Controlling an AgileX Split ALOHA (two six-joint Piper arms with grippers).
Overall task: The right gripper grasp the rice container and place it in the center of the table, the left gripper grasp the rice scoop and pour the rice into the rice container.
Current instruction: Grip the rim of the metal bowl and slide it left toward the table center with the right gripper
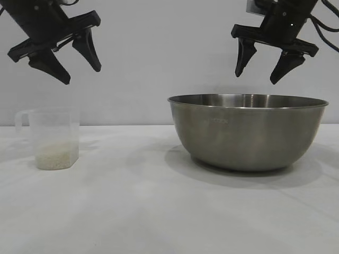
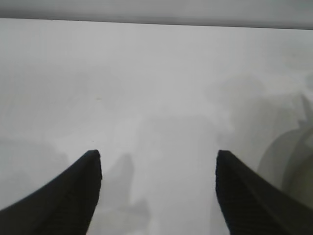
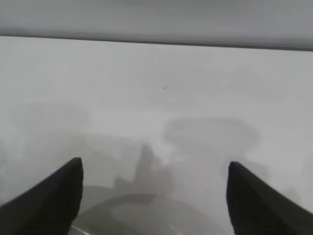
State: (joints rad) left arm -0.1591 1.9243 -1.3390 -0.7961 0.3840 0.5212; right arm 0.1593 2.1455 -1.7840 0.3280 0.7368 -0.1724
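Right gripper (image 1: pixel 263 69) is held above rice container (image 1: pixel 248 132), jaws spread, nothing gripped. Near rim should be straddled squarely before closing. Left gripper (image 1: pixel 79 66) is likewise spread, empty.

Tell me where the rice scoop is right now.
In the exterior view the rice scoop stands on the table at the left, below the open left gripper, apart from the rice container.

Brushed, softly reflective steel rice container (image 1: pixel 248 132); translucent, smooth plastic rice scoop (image 1: pixel 53 138); matt white table (image 1: pixel 132 211); matt black claws.
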